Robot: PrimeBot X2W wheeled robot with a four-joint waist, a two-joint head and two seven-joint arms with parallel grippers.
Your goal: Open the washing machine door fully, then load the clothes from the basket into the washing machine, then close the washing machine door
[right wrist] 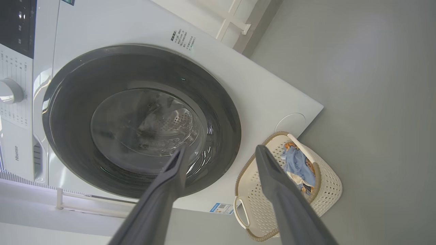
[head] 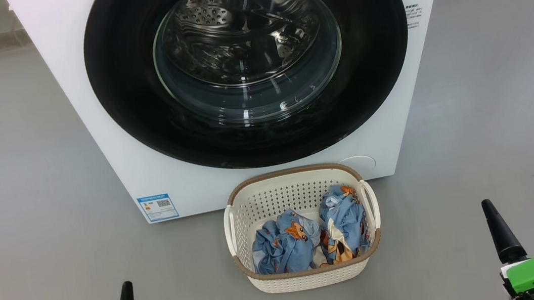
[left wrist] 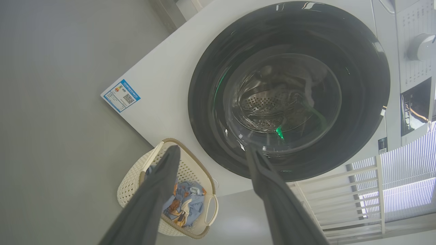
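Spread wide and empty, the left gripper and right gripper face the closed, glossy black round washing machine door.

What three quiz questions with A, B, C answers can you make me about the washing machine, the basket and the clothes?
1. Where is the basket compared to the washing machine?
A) on top of it
B) on the floor in front of it
C) inside it

2. How many bundles of clothes lie in the basket?
A) one
B) two
C) four

3. How is the washing machine door?
A) shut
B) half open
C) wide open

Answers:
1 B, it stands on the grey floor below the door.
2 B, two blue bundles lie side by side.
3 A, the black door sits flush against the white front.
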